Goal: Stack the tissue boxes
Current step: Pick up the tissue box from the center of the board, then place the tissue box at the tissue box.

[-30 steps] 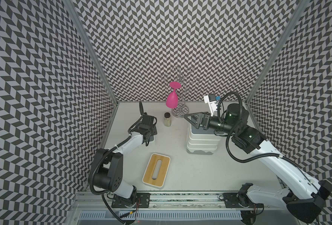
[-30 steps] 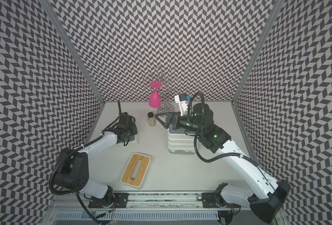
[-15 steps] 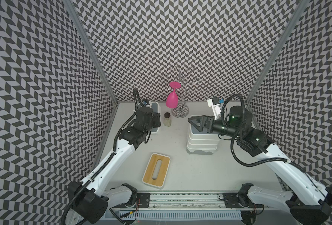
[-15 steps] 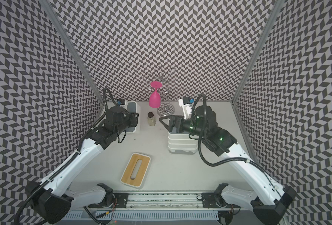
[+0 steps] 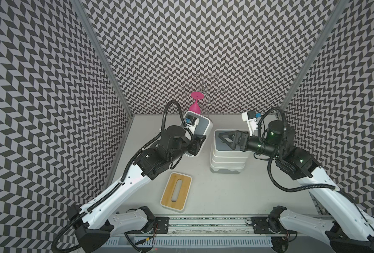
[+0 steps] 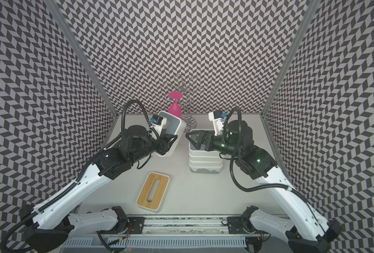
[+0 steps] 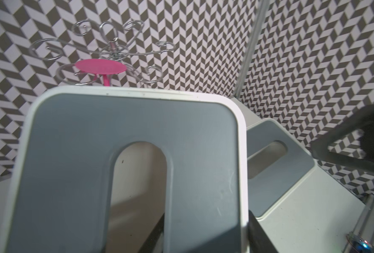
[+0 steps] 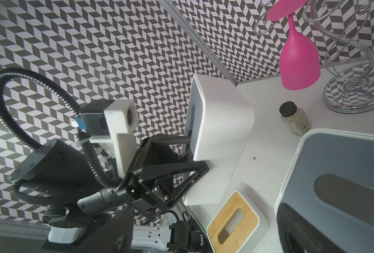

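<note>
The left gripper (image 8: 196, 153) is clamped tight on one long wall of a grey-lid box (image 5: 201, 127), 1 finger through the slot and 1 outside. The box hangs tilted on edge above the table (image 5: 225, 197), just left of the stack (image 5: 227, 162). With so narrow a pinch, the box may swing or slip on the way over, or the lid may pull loose.

The right gripper (image 5: 226, 139) hovers with jaws wide and empty right over the stack's grey top. A placement now would likely hit it. An off-centre landing could tip the tall stack. The jar (image 8: 294, 119) and goblet (image 5: 194, 107) stand close behind the held box, so a swing backwards may knock them.

A bamboo-lid box (image 5: 176, 189) lies flat near the front, well apart from the stack.

The held box shows only bare white inside through its slot. The stack's top slot shows no tissue. The bamboo box's slot is too dark to tell. The jar holds pale grains. The goblet hangs upside down on its rack (image 8: 355, 87).
</note>
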`<state>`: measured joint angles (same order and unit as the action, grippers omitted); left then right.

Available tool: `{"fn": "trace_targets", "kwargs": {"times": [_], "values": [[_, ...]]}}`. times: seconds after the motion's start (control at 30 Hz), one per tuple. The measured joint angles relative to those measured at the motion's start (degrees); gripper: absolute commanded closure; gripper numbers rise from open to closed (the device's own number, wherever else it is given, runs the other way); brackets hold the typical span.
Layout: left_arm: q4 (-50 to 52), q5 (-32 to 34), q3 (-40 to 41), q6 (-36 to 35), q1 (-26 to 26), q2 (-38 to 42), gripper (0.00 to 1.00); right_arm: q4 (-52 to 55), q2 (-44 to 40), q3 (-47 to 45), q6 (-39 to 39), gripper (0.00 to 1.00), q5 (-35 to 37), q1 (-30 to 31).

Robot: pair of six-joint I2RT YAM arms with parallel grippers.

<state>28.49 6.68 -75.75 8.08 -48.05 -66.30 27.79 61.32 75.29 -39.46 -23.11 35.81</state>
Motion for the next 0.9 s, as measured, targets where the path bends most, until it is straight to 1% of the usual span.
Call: {"fn": "trace_targets", "kwargs": {"times": [0.2,0.37,0.5,0.77,0.83,0.9], "values": [[0.33,1.53,-4.57,-4.26,-8.35,-3.13,0.68,0.24,0.00,0.00,-0.94,0.01,-2.03,-0.74],[1.07,2.16,-6.84,-6.88,-11.74,-4.96,0.68,0.39,-0.02,-0.02,-1.14,0.01,-2.73,-3.48],[1.33,1.97,-6.93,-7.89,-12.72,-5.46,0.68,-1.25,-0.42,-0.94,-1.66,0.00,-5.05,-6.56],[1.62,2.14,-7.61,-9.14,-12.83,-5.81,0.67,-3.21,-1.40,-3.23,-1.73,0.12,-9.40,-8.96],[1.62,2.12,-7.63,-9.57,-12.83,-5.81,0.67,-4.02,-1.64,-4.13,-1.86,0.13,-10.67,-9.29],[1.60,2.08,-7.76,-9.81,-12.83,-6.01,0.67,-4.39,-1.66,-4.76,-1.88,0.16,-11.76,-9.38]]}}
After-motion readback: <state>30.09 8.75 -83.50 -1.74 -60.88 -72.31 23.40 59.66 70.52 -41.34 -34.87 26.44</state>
